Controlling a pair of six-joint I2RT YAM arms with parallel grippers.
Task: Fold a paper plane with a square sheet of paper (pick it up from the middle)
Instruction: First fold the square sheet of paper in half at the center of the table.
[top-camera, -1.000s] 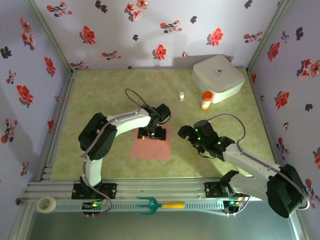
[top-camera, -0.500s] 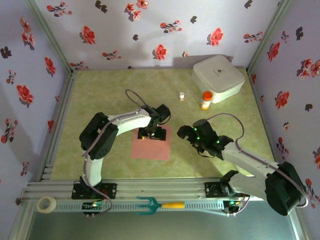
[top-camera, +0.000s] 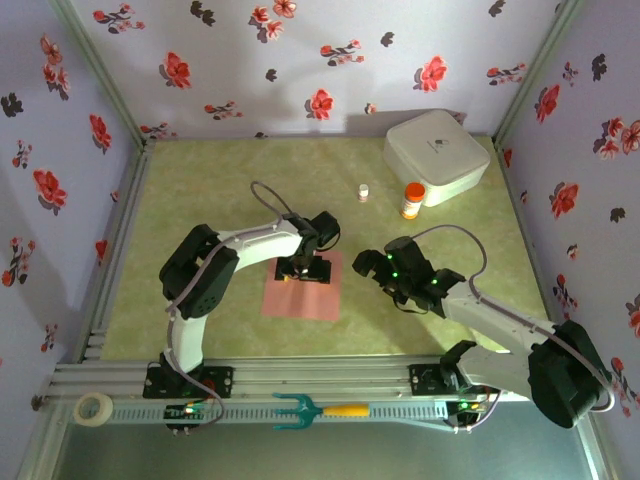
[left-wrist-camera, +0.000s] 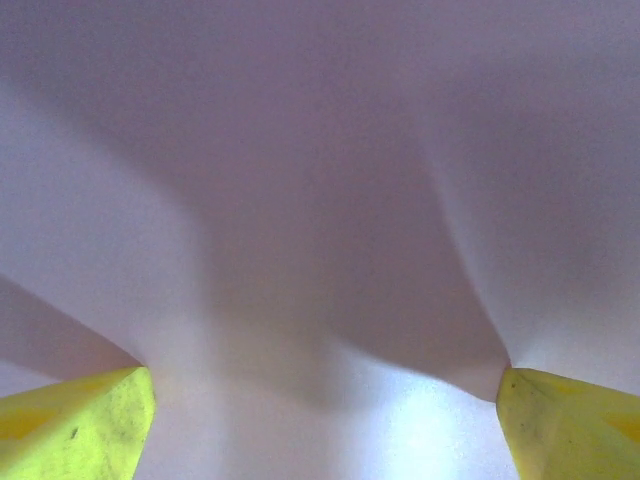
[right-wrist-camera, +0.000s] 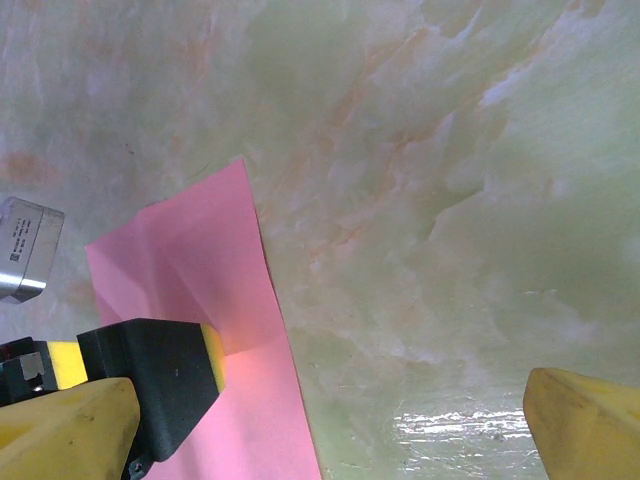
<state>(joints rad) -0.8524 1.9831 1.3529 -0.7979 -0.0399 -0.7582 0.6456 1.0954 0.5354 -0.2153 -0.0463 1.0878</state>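
Observation:
The square sheet of paper lies salmon-pink on the green mat, in front of the arms. My left gripper stands open on its far half, both yellow fingertips pressed onto the sheet, which bulges up in a soft ridge between them. My right gripper hangs open over bare mat just right of the paper's right edge. In the right wrist view one black left finger with its yellow pad rests on the pink sheet, and my right gripper has nothing between its fingers.
A white rounded box stands at the back right, with an orange-capped bottle and a small white vial in front of it. A teal fork and a tape roll lie on the near rail. Flowered walls close in three sides.
My right gripper has crept a little left towards the paper's edge. The left gripper has stayed on the sheet, its fingers barely narrower.

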